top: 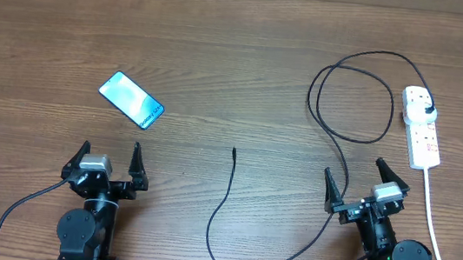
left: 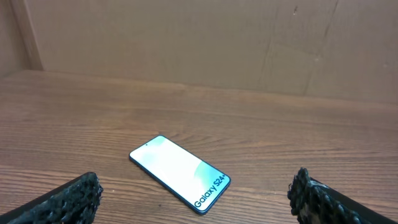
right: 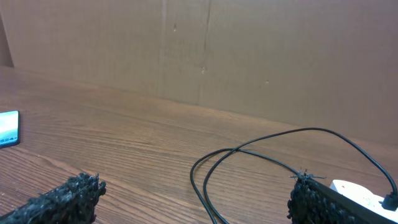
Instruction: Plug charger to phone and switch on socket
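Since its black plug point(top: 427, 109) is already seated in the socket point(top: 421, 125), the charger point(top: 233, 174) has only its free end left to deal with. From the plug the cable makes a wide loop on the desk point(top: 224, 42), passes close by the right fingers point(top: 330, 192), sweeps along the near edge and comes back up. It ends in the connector tip point(top: 234, 152), which lies bare near the middle, pointing away from the robot.

The phone point(top: 132, 99) lies flat and face up at a slant, screen lit, well apart from that tip and to its left. Its lower short edge, where the port probably sits, is turned roughly towards the tip, which should shorten the reach.

The socket lies lengthwise at the far right, its white cord point(top: 435, 223) trailing back towards the robot's side of the desk.

As a layout this seems to split the work: phone for one arm, switch for the other. The left fingers point(top: 82, 155) are spread fully wide and hold nothing; the phone is ahead of them, slightly to their right, not touching. The right fingers are equally wide and empty, with the socket ahead and to their right, and the connector tip lying off to their left between the two arms.
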